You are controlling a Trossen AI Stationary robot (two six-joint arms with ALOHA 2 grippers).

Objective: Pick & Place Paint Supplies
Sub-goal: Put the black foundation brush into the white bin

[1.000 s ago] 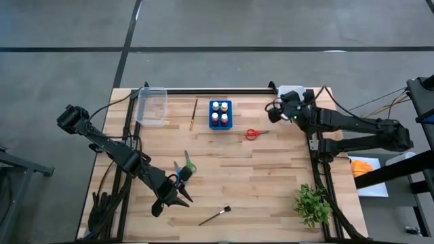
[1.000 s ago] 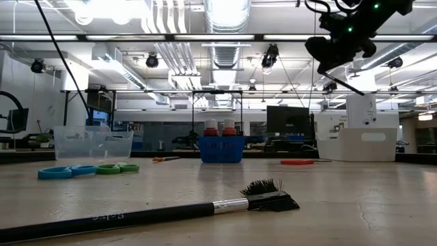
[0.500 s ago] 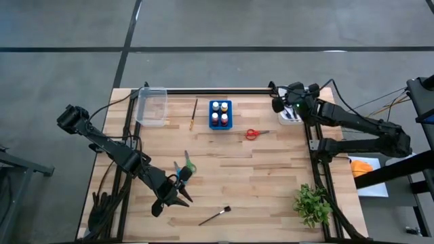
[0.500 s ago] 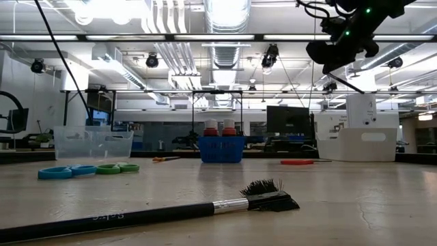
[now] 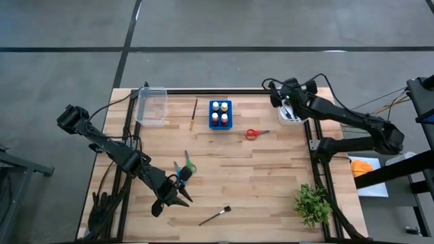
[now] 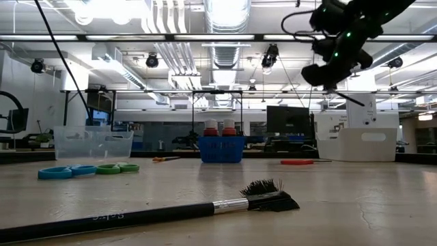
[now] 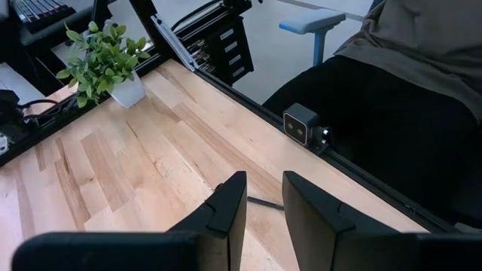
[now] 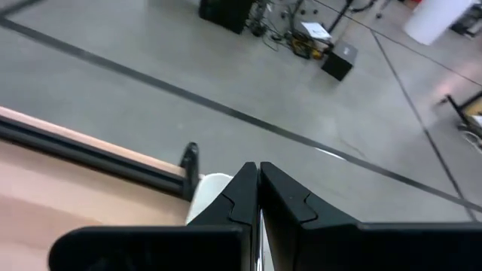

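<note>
High view shows us the right gripper (image 5: 282, 100) raised over the white bin (image 5: 291, 116) at the desk's far right corner, its fingers (image 8: 242, 197) pinched together on a thin dark brush (image 6: 345, 98) that slants down from it in the low view. Our left gripper (image 5: 182, 198) waits near the desk's front edge, left of centre, fingers (image 7: 226, 207) slightly parted and holding nothing. Just beyond it lie the green scissors (image 5: 188, 163) and blue scissors (image 5: 178, 173), touching each other. We see a dark-handled brush (image 5: 214, 216) close to the front edge, red scissors (image 5: 253, 133) right of centre, and a wooden-handled brush (image 5: 194, 114) near the far edge between the clear tub (image 5: 152, 106) and the blue holder (image 5: 220, 114), where the paint bottles (image 5: 220, 113) stand. A plant (image 5: 312, 204) sits at the front right corner.
</note>
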